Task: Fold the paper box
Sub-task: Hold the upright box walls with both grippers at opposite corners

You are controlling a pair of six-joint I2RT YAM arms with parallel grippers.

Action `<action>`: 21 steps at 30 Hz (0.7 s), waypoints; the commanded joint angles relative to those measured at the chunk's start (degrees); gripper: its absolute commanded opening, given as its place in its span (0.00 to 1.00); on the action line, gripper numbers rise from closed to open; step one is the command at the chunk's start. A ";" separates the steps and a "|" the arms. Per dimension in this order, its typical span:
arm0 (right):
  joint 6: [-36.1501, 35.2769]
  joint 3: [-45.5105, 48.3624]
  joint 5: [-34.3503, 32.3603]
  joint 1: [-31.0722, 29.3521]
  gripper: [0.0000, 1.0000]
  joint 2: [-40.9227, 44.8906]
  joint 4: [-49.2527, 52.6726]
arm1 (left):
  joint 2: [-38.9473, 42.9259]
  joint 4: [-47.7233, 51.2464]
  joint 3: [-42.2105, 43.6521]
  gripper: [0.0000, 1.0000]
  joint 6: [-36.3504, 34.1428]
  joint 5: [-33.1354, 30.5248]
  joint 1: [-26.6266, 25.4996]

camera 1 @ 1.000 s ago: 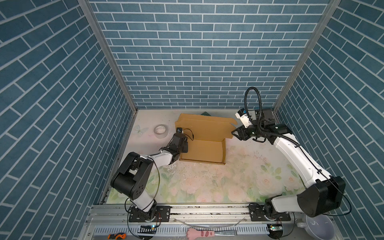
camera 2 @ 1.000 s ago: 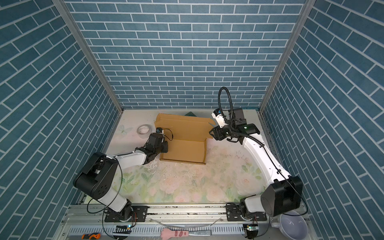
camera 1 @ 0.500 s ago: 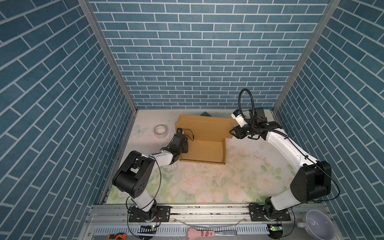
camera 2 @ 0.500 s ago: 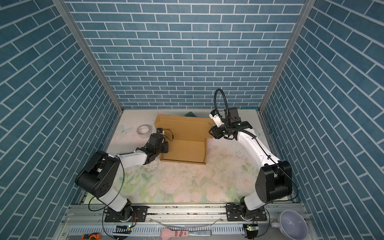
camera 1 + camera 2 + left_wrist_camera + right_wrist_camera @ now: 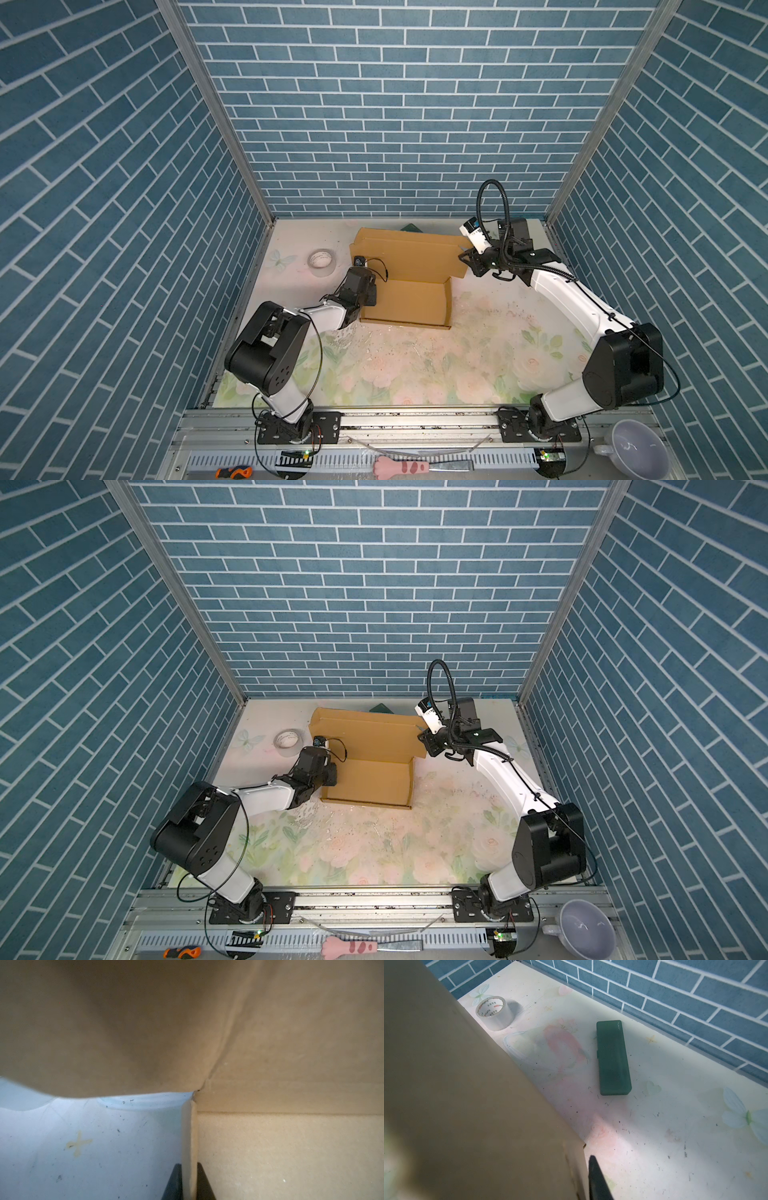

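The paper box [image 5: 405,297] sat half-folded on the flowered table [image 5: 415,365], just below the middle of both top views. Its shallow tray lay open and its lid panel stood up along the far side.

The left gripper [image 5: 369,296] was at the tray's left wall. In the left wrist view its two dark fingers [image 5: 174,1184] were closed on that thin wall, one on each side, with the wall's edge pinched between them.

The right gripper [image 5: 468,261] was at the right end of the raised lid, touching its edge, right of centre in both top views. In the right wrist view only one dark finger [image 5: 596,1180] showed, lying close against the cardboard. The panel hid the other, so I could not tell whether those jaws were clamped on the lid.

A roll of clear tape [image 5: 321,261] stood to the left of the box, apart from it. A dark green case [image 5: 613,1057] lay flat behind the lid near the back wall, and only its corner peeked over the cardboard in the top views.
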State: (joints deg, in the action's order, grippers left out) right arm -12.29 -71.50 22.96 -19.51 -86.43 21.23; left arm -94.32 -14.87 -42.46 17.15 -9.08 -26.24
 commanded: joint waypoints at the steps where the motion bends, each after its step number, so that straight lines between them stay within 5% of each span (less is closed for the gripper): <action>1: -1.20 1.52 -0.20 -0.18 0.10 1.41 -2.22 | 0.07 0.29 0.06 0.15 0.30 0.19 -0.39; 7: -0.01 3.22 -1.28 -1.01 0.02 2.64 -4.21 | 0.99 0.60 0.06 0.16 0.65 0.42 -0.40; 21: -3.05 5.95 -6.41 -1.67 0.00 4.11 -10.35 | 11.34 11.04 -0.96 0.58 -3.90 5.01 0.24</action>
State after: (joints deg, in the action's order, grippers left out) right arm -12.38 -65.52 17.69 -20.99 -83.29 12.93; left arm -86.65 -9.54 -42.48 15.88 -6.55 -26.22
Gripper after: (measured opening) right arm 0.047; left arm 0.565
